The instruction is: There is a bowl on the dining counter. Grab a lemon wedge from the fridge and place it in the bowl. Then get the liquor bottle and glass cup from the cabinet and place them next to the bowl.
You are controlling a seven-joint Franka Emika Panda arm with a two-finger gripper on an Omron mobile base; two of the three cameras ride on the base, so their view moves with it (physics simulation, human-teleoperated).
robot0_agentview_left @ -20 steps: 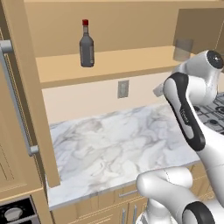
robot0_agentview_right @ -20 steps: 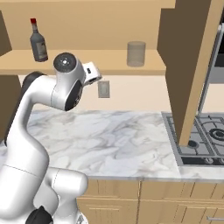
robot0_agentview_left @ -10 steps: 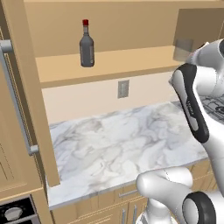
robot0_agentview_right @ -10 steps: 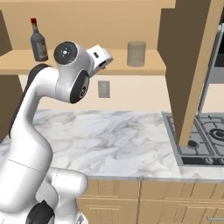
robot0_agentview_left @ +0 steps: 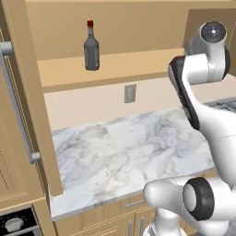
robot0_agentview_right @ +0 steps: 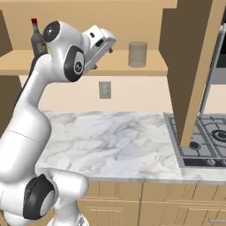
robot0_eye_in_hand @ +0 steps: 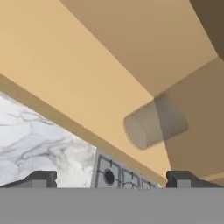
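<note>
Nearest you lies the marble desk (robot0_agentview_right: 110,141), its front edge running above the wooden drawers (robot0_agentview_right: 145,205) and its top bare from the left edge across to the gas hob (robot0_agentview_right: 203,143) set into its right end. A tall wooden cabinet side panel (robot0_agentview_right: 190,66) comes down only to shelf level above the hob's left part, so sideways room stays open beneath it. On the back wall you see a wall socket (robot0_agentview_right: 104,89) between desk and shelf.

Your pincer (robot0_agentview_right: 106,43) is raised to the level of the cabinet shelf (robot0_agentview_right: 88,66), released, jaws spread wide with nothing between them; both fingertips (robot0_eye_in_hand: 41,178) stand far apart in the hand view. It points toward the glass cup (robot0_agentview_right: 137,54), which stands upright near the shelf's right end, with open shelf between them.

The liquor bottle (robot0_agentview_left: 91,46) stands upright toward the shelf's left end, well apart from the cup.
</note>
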